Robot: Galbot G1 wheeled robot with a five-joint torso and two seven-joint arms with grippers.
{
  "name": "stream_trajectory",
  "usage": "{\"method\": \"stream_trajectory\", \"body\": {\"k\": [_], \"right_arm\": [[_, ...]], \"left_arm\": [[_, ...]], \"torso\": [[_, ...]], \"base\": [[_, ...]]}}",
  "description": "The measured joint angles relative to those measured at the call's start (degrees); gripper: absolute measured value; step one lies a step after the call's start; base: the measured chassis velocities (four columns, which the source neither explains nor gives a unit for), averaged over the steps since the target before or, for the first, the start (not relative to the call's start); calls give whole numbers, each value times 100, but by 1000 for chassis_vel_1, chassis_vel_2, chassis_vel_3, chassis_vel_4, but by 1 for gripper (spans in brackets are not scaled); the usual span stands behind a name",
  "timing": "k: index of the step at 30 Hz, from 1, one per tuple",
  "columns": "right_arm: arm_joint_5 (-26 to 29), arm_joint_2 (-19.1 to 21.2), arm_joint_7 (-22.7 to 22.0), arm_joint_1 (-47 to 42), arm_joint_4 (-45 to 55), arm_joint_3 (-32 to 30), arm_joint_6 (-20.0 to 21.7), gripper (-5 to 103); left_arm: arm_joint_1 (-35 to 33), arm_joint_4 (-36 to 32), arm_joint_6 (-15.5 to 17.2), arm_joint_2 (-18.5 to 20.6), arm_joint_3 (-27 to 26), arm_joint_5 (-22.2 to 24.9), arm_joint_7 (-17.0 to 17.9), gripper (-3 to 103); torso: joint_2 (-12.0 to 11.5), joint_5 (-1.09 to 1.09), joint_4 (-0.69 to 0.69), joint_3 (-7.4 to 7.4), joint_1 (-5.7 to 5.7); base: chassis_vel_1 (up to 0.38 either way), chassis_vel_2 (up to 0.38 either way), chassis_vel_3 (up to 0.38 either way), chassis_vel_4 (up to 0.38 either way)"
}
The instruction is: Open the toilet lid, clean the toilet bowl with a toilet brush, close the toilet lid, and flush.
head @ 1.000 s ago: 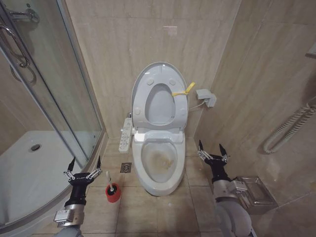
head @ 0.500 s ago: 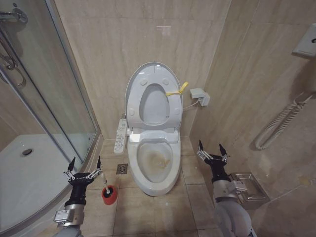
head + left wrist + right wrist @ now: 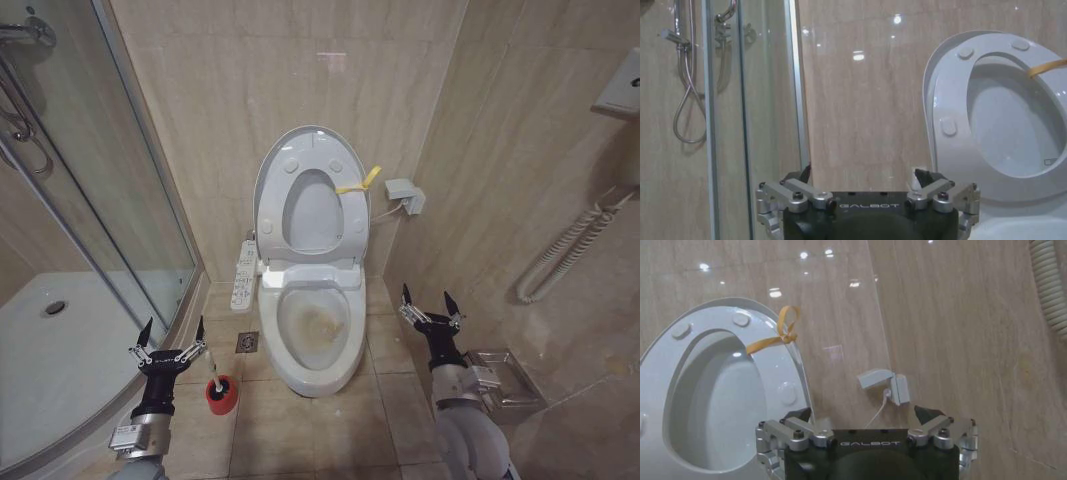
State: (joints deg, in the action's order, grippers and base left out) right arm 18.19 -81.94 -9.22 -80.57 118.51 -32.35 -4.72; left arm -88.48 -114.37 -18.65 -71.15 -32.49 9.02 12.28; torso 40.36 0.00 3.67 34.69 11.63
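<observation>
Toilet lid point(image 3: 270, 185) is up, leaning back against the far wall, with the ring seat point(image 3: 310, 208) raised against it. A yellow strap point(image 3: 358, 184) is tied on the seat's right edge. Lid and seat also show in the left wrist view point(image 3: 933, 90) and the right wrist view point(image 3: 801, 385).

Toilet bowl point(image 3: 313, 325) is exposed, centre of scene, with brownish-yellow stains inside.

Toilet brush point(image 3: 212, 378) stands handle-up in its red cup holder point(image 3: 222, 396) on the floor, left of the bowl and just right of the left claw. Brush is untouched.

Left claw point(image 3: 170, 335): near left, fingers spread wide, empty, hovering above the floor beside the shower glass point(image 3: 90, 190). Right claw point(image 3: 431, 307): near right of the bowl, fingers also spread wide, empty. Both claws point toward the far wall.

White control panel point(image 3: 243, 272) hangs along the bowl's left side. A floor drain point(image 3: 247, 342) sits between the brush and the bowl. A wall box with cable point(image 3: 402, 195) is on the far wall right of the lid. A corrugated hose point(image 3: 565, 255) runs along the right wall, and a metal tray point(image 3: 505, 380) is mounted on that wall near right.
</observation>
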Motion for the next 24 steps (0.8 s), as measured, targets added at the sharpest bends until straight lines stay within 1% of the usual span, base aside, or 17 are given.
{"method": "stream_trajectory", "body": {"k": [24], "right_arm": [[0, -1, 0, 0, 0, 0, 0, 100]], "left_arm": [[0, 0, 0, 0, 0, 0, 0, 100]], "torso": [[0, 0, 0, 0, 0]], "base": [[0, 0, 0, 0]]}}
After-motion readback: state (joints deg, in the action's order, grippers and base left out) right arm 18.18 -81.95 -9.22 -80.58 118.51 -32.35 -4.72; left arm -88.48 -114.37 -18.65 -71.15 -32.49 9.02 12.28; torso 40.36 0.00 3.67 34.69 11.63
